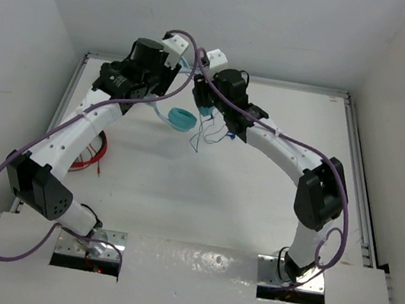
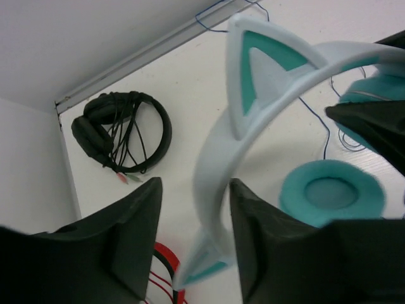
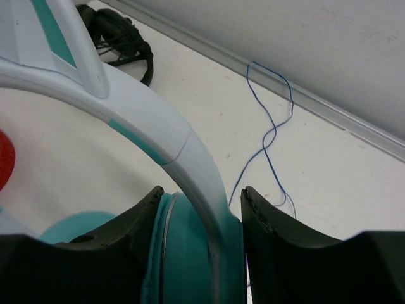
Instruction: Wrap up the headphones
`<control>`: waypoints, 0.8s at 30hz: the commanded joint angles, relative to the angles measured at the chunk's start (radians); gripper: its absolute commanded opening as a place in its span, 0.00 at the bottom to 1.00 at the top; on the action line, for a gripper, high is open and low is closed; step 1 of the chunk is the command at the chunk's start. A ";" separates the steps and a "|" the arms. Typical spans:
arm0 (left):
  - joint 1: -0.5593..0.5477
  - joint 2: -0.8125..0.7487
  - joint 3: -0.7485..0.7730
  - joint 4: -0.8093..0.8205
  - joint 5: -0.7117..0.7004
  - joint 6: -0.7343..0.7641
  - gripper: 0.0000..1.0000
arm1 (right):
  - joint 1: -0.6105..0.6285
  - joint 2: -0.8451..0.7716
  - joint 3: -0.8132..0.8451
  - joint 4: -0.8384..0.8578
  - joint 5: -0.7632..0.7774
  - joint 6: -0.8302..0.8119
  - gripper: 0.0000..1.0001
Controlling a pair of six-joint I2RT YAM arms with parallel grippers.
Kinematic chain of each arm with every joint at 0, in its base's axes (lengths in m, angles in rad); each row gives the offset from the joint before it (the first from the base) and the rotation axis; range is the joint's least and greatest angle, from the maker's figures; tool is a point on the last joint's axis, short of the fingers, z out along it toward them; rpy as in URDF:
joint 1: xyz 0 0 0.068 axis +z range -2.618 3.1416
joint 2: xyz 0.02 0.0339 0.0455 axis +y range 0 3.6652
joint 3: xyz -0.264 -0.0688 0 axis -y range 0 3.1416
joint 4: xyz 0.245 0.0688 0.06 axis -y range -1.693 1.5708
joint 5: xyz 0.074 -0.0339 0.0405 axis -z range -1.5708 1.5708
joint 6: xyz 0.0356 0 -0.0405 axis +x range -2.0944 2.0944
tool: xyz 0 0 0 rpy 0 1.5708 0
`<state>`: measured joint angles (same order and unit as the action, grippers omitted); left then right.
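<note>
The teal headphones [image 1: 182,120] hang above the table's far middle, between my two grippers. My right gripper [image 3: 201,209] is shut on one teal ear cup [image 3: 190,253], a finger pressed on each side, and the pale blue headband [image 3: 145,120] arches up out of it. My left gripper [image 2: 193,209] stands open around the cat-ear headband [image 2: 218,164]; the band lies against the right finger, with a gap on the left. The other cup [image 2: 332,199] hangs free with its cushion in view. The thin blue cable [image 3: 269,133] trails loose over the table.
Black headphones [image 2: 120,130] with their cord lie in the far left corner by the wall rail. A pair of red headphones lies on the left, under my left arm. White walls close the table on three sides.
</note>
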<state>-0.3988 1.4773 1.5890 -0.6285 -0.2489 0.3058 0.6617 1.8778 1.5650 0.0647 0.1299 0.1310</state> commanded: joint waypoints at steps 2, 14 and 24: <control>0.000 0.003 -0.024 0.070 0.010 -0.011 0.49 | -0.005 -0.118 -0.045 0.095 -0.033 -0.010 0.00; 0.000 0.032 -0.009 0.085 0.100 -0.010 0.35 | -0.004 -0.148 -0.013 0.041 -0.127 -0.002 0.00; 0.090 0.054 0.022 0.011 0.144 -0.213 0.00 | -0.049 -0.160 0.192 -0.219 -0.378 -0.068 0.99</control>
<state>-0.3790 1.5253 1.5612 -0.6315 -0.1684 0.2512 0.6399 1.7924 1.5734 -0.1040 -0.0898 0.0940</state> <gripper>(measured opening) 0.157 0.957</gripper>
